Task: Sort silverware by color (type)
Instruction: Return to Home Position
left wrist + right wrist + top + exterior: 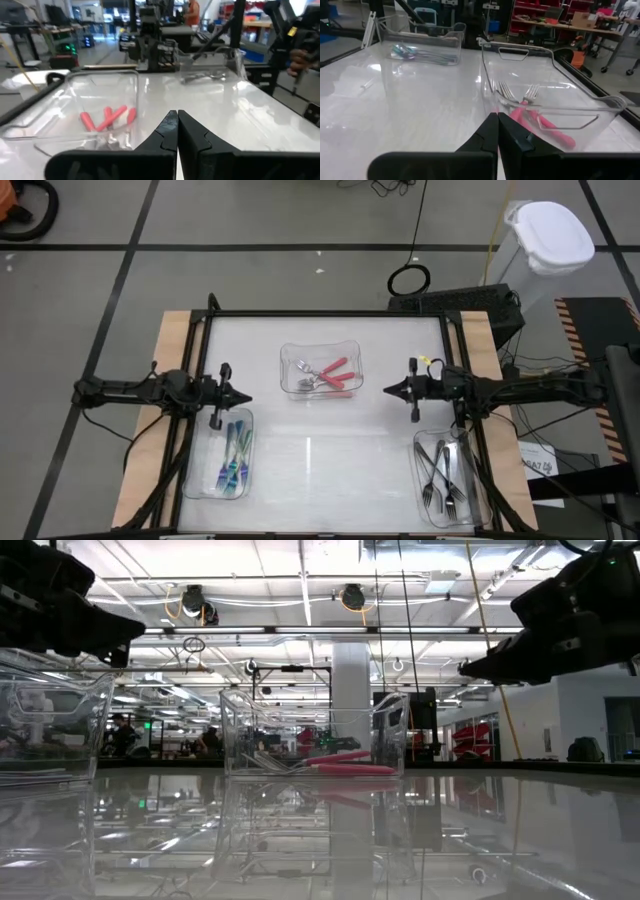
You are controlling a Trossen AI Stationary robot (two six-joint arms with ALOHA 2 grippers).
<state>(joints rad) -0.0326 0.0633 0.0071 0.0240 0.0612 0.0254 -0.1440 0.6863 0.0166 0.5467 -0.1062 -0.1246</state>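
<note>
Pink-handled silverware (330, 376) lies in a clear tray (320, 346) at the table's far middle. Teal-handled silverware (235, 452) lies in a clear tray (207, 480) at the near left. Dark grey metal forks (445, 473) lie in a clear tray (425, 510) at the near right. My left gripper (245, 397) is shut, held above the table at the left, pointing level toward the right. My right gripper (390, 390) is shut, held above the table at the right, pointing toward the left. Neither holds anything.
Bare white table top (330, 455) lies between the three trays. A black frame (330, 314) runs round the table. On the floor behind stand a white bin (548, 235) and a black cable coil (409, 279).
</note>
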